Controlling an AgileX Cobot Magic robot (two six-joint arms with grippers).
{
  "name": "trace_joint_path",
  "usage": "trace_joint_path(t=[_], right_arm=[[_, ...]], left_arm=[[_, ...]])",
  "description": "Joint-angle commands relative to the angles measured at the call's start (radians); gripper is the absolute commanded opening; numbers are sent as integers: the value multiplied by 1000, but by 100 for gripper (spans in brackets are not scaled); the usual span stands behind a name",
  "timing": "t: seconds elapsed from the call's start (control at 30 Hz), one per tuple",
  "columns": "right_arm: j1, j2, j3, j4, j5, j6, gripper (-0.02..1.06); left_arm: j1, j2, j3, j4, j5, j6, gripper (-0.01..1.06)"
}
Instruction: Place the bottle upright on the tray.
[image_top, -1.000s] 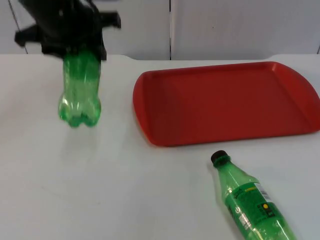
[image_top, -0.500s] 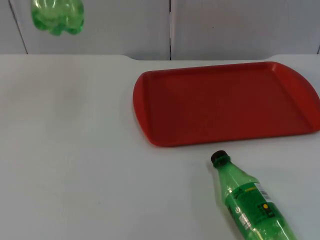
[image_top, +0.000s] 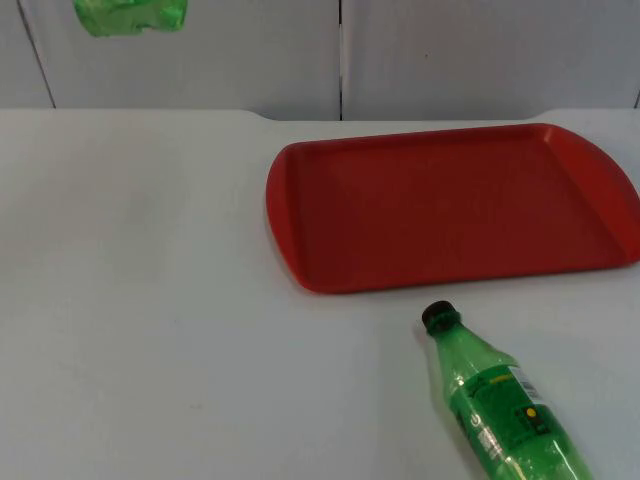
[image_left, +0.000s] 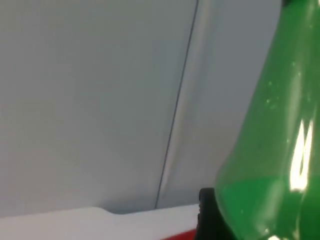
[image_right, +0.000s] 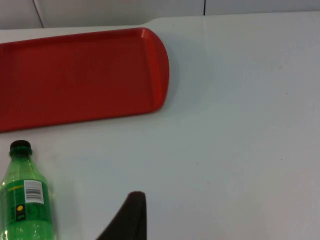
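One bottle (image_top: 130, 17) risen higher, apparently held; tray (image_top: 450, 205) unmoved.

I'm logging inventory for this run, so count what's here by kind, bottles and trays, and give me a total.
Green bottles: 2, one lifted above the table's far left, one lying on the table in front of the tray.
Red trays: 1, with nothing on it.
Total: 3
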Motion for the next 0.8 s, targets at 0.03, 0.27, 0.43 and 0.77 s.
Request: trace_joint_path(t=[0.03, 0.27, 0.43, 0.77], right_arm=[[-8, -3, 7, 3, -1, 0, 105], [-8, -3, 7, 3, -1, 0, 105], [-8, -3, 7, 3, -1, 0, 105], [-8, -3, 7, 3, -1, 0, 105]], left_arm=[[-5, -45, 116, 25, -170, 0, 0], [-5, -56, 279, 216, -468, -69, 0], [-5, -37, 279, 426, -519, -149, 0], [-3, 74, 279, 552, -676, -170, 0]])
